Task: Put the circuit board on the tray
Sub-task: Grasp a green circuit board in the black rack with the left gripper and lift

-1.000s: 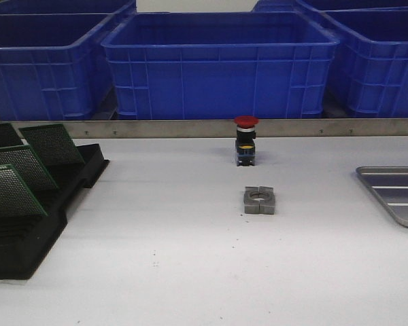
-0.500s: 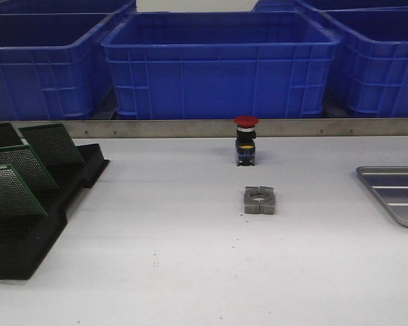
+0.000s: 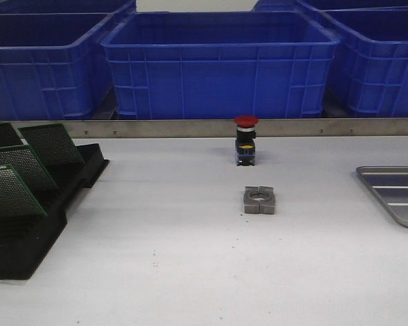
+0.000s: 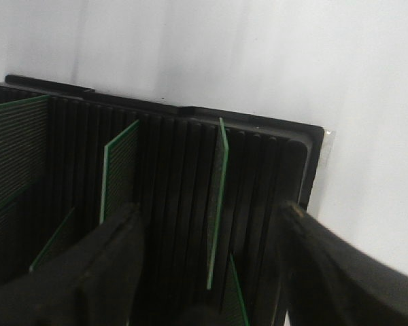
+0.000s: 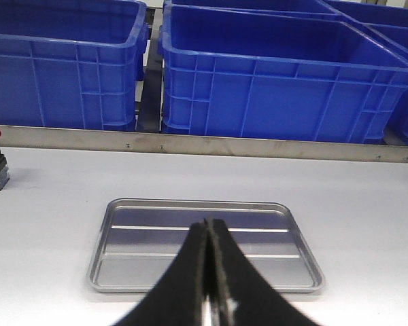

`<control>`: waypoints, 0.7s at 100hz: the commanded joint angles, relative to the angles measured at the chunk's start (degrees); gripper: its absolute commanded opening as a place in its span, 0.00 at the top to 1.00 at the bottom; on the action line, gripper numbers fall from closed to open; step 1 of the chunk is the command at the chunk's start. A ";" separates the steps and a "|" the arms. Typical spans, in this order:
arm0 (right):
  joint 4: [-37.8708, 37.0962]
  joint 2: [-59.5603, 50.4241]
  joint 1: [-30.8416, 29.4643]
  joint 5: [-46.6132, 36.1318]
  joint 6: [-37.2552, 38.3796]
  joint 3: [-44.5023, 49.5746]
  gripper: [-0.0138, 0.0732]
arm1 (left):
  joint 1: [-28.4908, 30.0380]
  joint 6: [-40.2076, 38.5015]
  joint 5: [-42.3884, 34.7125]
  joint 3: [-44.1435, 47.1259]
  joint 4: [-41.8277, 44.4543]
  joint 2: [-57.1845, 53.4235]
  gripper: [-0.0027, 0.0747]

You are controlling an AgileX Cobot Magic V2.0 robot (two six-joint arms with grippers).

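Several green circuit boards [image 3: 20, 170] stand tilted in a black slotted rack [image 3: 27, 238] at the table's left. In the left wrist view my left gripper [image 4: 214, 210] is open above the rack [image 4: 258, 142], its fingers [image 4: 102, 265] on either side of one upright board [image 4: 217, 204] without touching it. The grey metal tray [image 3: 394, 190] lies at the table's right edge, empty. In the right wrist view my right gripper [image 5: 209, 224] is shut and empty, over the near side of the tray [image 5: 122, 210]. Only a bit of my left arm shows in the front view, at the left edge.
A red-capped push button [image 3: 245, 139] stands at the table's middle back, with a grey metal block with a hole [image 3: 260, 200] in front of it. Big blue crates [image 3: 217, 61] line the back behind a metal rail.
In the front view the boards and rack are slightly darker, as if shadowed, and a bit of my left arm has come in at the left edge; nothing else has moved.
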 commanded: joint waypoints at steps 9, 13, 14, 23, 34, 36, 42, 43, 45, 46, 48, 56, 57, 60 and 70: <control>-0.60 -1.10 -0.31 -4.38 0.04 0.13 0.91 | -0.57 0.00 -1.83 -3.73 -1.44 4.55 0.46; -0.60 -1.10 -0.31 -4.38 0.04 0.13 0.91 | -0.57 0.00 -1.83 -3.99 -1.44 5.73 0.46; -0.60 -1.10 -0.31 -4.38 0.04 0.13 0.91 | -0.57 0.00 -1.83 -4.10 -1.44 5.89 0.46; -0.60 -1.10 -0.31 -4.38 0.04 0.13 0.91 | -0.57 0.00 -1.59 -4.76 -1.44 7.82 0.52; -0.60 -1.10 -0.31 -4.38 0.04 0.13 0.91 | -0.57 0.00 -1.70 -4.86 -1.55 8.54 0.66; -0.60 -1.10 -0.31 -4.38 0.04 0.13 0.91 | -0.57 0.00 -1.70 -4.86 -1.65 8.54 0.70; -0.60 -1.10 -0.31 -4.38 0.04 0.13 0.91 | -0.57 0.00 -1.59 -4.86 -1.65 8.54 0.81; -0.60 -1.10 -0.31 -4.38 0.04 0.13 0.91 | -0.57 0.00 -1.59 -4.86 -1.65 8.54 0.82; -0.60 -1.10 -0.31 -4.38 0.04 0.13 0.91 | -0.57 0.00 -1.59 -4.86 -1.65 8.54 0.86; -0.60 -1.10 -0.31 -4.38 0.04 0.13 0.91 | -0.57 0.00 -1.59 -4.86 -1.65 8.54 0.88; -0.60 -1.10 -0.31 -4.38 0.04 0.13 0.91 | -0.57 0.00 -1.59 -4.86 -1.65 8.54 0.91; -0.60 -1.10 -0.31 -4.38 0.04 0.13 0.91 | -0.57 0.00 -1.48 -4.86 -1.65 8.54 0.99; -0.60 -1.10 -0.31 -4.38 0.04 0.13 0.91 | -0.57 0.00 -1.48 -4.86 -1.65 8.54 0.99; -0.60 -1.10 -0.31 -4.38 0.04 0.13 0.91 | -0.57 0.00 -1.31 -4.86 -1.65 8.54 0.99; -0.60 -1.10 -0.31 -4.38 0.04 0.13 0.91 | -0.57 0.00 1.19 -5.53 -1.65 8.54 0.99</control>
